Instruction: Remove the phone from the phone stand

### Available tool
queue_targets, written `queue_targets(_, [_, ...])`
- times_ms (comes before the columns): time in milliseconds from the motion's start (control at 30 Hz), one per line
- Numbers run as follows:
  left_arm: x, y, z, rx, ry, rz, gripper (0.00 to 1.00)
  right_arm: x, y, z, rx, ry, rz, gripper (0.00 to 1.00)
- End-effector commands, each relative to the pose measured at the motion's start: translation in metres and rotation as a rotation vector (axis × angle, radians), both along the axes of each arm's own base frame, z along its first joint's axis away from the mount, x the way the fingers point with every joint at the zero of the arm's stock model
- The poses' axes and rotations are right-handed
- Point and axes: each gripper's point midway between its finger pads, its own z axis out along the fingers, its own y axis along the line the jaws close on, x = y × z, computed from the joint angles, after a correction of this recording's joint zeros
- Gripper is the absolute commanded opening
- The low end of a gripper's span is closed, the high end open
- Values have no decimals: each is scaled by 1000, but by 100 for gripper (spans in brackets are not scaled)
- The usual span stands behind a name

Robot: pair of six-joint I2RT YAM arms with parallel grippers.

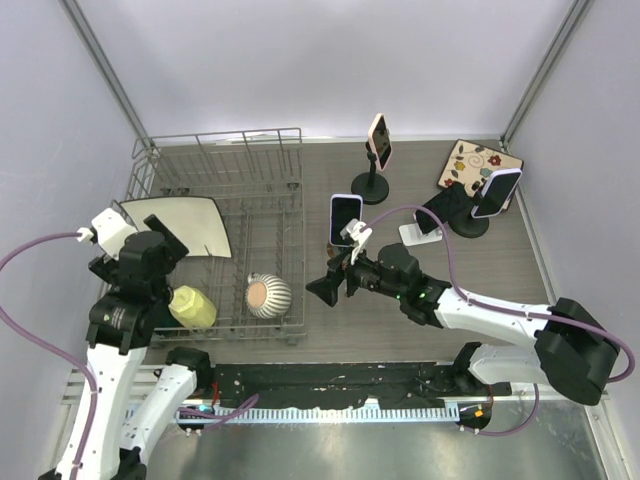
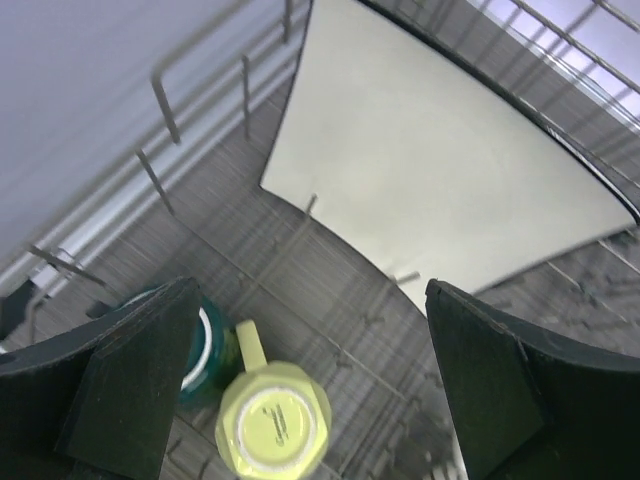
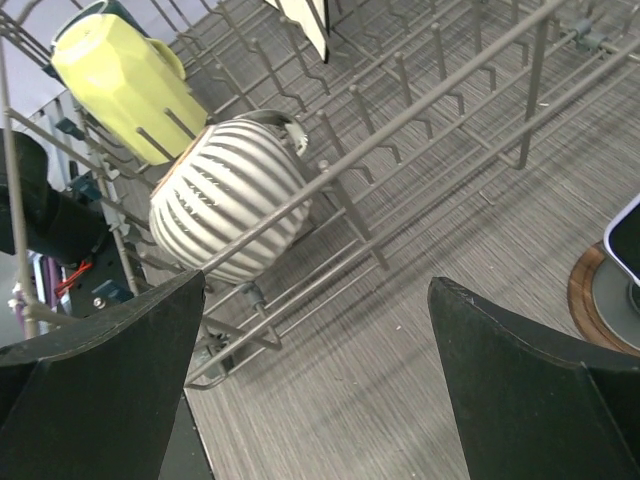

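White walls enclose a grey wood-grain bench (image 1: 400, 330). On its left side sits a wire dish rack (image 1: 262, 160) holding a white plate (image 1: 180, 225), a yellow mug (image 1: 192, 307) and a striped mug (image 1: 268, 296). One phone (image 1: 345, 217) stands upright on its stand (image 3: 585, 290), just beside the rack's right edge. The right tool (image 1: 328, 287) hovers near it, fingers spread wide, holding nothing, pointing toward the rack. Farther back and right, a pink phone (image 1: 378, 140), a dark phone (image 1: 445, 208) and a white-edged phone (image 1: 496, 192) each rest on separate stands. The left tool (image 1: 160, 250) hangs over the rack's left part, above the plate and yellow mug, also spread wide and empty.
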Motion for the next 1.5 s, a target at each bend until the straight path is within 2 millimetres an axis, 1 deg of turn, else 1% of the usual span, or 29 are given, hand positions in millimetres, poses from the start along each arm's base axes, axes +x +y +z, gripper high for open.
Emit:
queue_targets(0, [16, 34, 30, 144, -88, 186, 100, 13, 11, 29, 67, -69, -20, 99])
queue_targets(33, [19, 42, 39, 173, -123, 233, 100, 13, 12, 30, 72, -67, -16, 99])
queue_targets(67, [20, 47, 36, 196, -117, 253, 100, 13, 14, 29, 71, -64, -15, 99])
queue_targets(100, [20, 58, 37, 214, -118, 297, 100, 13, 14, 28, 69, -59, -15, 99])
queue_targets(133, [25, 63, 40, 210, -152, 313, 100, 13, 15, 27, 69, -56, -12, 99])
queue_targets(167, [27, 69, 38, 222, -142, 326, 100, 13, 16, 28, 70, -54, -8, 99])
queue_targets(200, [23, 85, 37, 223, -140, 383, 100, 13, 17, 27, 69, -50, -2, 99])
queue_targets(233, [31, 88, 36, 211, -155, 368, 100, 12, 17, 27, 70, -52, 1, 99])
queue_targets(300, [35, 100, 28, 224, -122, 408, 100, 12, 18, 28, 73, -62, 8, 99])
queue_targets(367, [46, 104, 23, 226, -130, 411, 100, 12, 18, 27, 70, -68, 12, 99])
queue_targets(400, [51, 111, 15, 222, -108, 430, 100, 12, 18, 28, 68, -76, 13, 99])
queue_targets(500, [68, 127, -2, 157, -128, 442, 100, 11, 16, 29, 64, -87, 17, 99])
queue_targets(600, [80, 140, -18, 87, -163, 462, 100, 11, 12, 30, 63, -102, 7, 99])
queue_targets(633, [80, 144, -24, 75, -159, 476, 100, 11, 11, 28, 57, -102, 3, 99])
queue_targets(667, [78, 151, -26, 67, -164, 500, 100, 11, 10, 26, 51, -104, 1, 99])
queue_targets(733, [83, 156, -32, 56, -167, 499, 100, 10, 11, 25, 41, -107, 6, 99])
queue_targets(800, [87, 159, -31, 63, -178, 495, 100, 11, 11, 25, 37, -109, 6, 99])
queue_targets(833, [89, 160, -32, 72, -169, 489, 100, 11, 10, 21, 28, -107, 6, 99])
queue_targets(900, [92, 162, -31, 78, -171, 483, 100, 15, 9, 18, 19, -110, -13, 99])
queue_targets(1033, [99, 166, -38, 94, -142, 476, 100, 22, 9, 13, 10, -121, -40, 99])
queue_targets(1067, [101, 167, -43, 92, -127, 476, 100, 25, 11, 12, 16, -133, -48, 99])
queue_targets(1133, [104, 167, -48, 87, -114, 470, 100, 29, 11, 8, 19, -144, -64, 99])
queue_targets(1167, [108, 168, -46, 92, -126, 464, 100, 31, 12, 12, 39, -160, -68, 99])
queue_targets(1233, [110, 169, -48, 92, -127, 462, 100, 34, 14, 6, 42, -160, -78, 99])
queue_targets(1267, [112, 168, -50, 88, -126, 454, 100, 36, 16, 10, 64, -171, -81, 99])
queue_targets(1300, [113, 168, -50, 86, -127, 450, 100, 37, 18, 6, 62, -162, -82, 99])
queue_targets(1333, [114, 167, -51, 82, -130, 442, 100, 38, 20, 10, 81, -173, -78, 99])
queue_targets(1400, [119, 164, -50, 76, -142, 417, 100, 38, 22, 10, 97, -166, -82, 99])
queue_targets(1467, [122, 163, -49, 71, -149, 403, 100, 45, 22, 11, 103, -171, -116, 99])
